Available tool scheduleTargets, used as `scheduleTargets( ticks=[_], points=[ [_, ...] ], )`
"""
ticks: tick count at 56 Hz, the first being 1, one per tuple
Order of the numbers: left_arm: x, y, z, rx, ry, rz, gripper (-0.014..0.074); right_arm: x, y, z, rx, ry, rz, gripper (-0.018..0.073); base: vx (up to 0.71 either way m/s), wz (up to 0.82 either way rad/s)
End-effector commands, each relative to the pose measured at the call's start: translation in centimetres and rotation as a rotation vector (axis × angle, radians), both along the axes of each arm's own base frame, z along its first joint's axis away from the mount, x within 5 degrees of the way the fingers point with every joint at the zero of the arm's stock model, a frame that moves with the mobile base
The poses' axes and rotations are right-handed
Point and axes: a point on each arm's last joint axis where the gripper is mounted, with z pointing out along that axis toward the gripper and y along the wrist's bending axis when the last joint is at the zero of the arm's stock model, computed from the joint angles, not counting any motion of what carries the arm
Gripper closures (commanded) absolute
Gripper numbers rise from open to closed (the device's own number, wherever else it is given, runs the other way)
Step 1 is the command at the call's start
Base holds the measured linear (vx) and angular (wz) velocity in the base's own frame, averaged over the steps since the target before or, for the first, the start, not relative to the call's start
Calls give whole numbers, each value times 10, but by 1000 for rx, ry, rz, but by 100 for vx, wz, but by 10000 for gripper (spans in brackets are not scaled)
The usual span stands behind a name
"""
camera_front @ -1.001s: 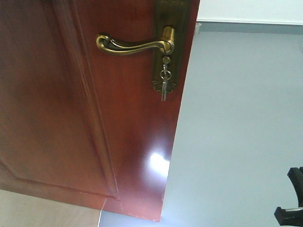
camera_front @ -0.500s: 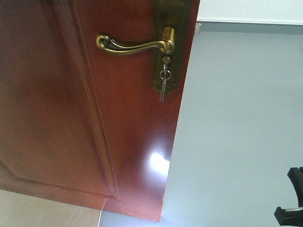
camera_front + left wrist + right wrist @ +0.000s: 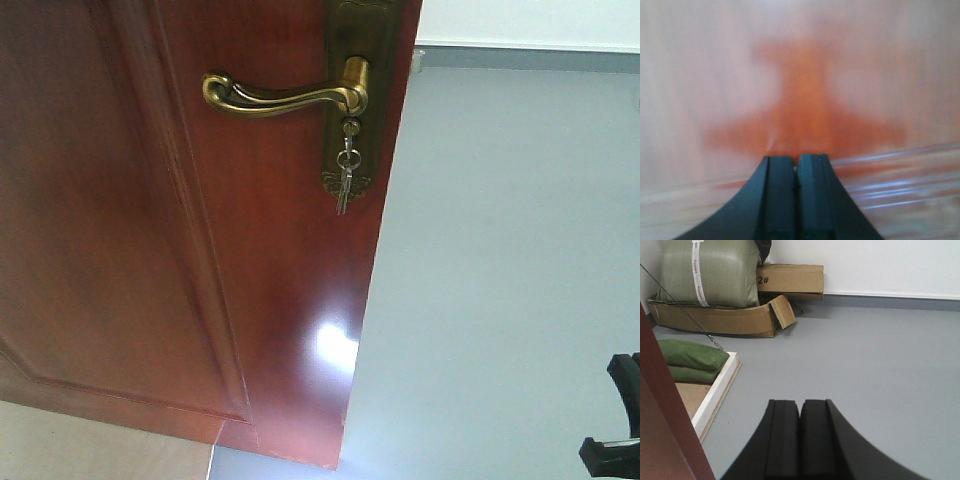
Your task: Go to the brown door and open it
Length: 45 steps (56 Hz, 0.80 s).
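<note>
A: Front view first. Where is the brown door?

B: It fills the left half, cut off at the top and left. Its brass lever handle sits near 12 o'clock, and small silver keys hang just below it from the backplate, whose top is cropped. Grey floor spreads to the right; a black part at 4 o'clock is too cropped to identify.

A: Left wrist view?

B: The left gripper at 6 o'clock has its fingers pressed together. Everything beyond is a blurred reddish-brown surface with a darker smear; details can't be made out.

A: Right wrist view?

B: The right gripper, also at 6 o'clock, is pressed together, holding nothing. A sliver of door edge runs along 8 o'clock. Cardboard boxes and a green sack lie at 11 o'clock, partly cropped, with green bags at 9 o'clock beside a white frame.
</note>
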Motion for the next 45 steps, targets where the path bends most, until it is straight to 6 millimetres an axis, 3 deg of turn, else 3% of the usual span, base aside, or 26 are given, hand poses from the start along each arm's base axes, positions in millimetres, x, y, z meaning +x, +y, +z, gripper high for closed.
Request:
scheduleTargets(
  ticks=[1,9,22,31,45],
  points=[
    [-8,2,20,-37,-109,9,450,2,0,6,-7,-82,-2,559,0,0],
    [-10,3,20,-18,-107,21,450,2,0,6,-7,-82,-2,559,0,0],
    [-52,11,5,1,-134,30,450,2,0,6,-7,-82,-2,559,0,0],
    [-88,16,-35,-7,-94,27,450,2,0,6,-7,-78,-2,559,0,0],
    [-142,31,-129,-144,6,66,450,2,0,6,-7,-78,-2,559,0,0]
  ],
)
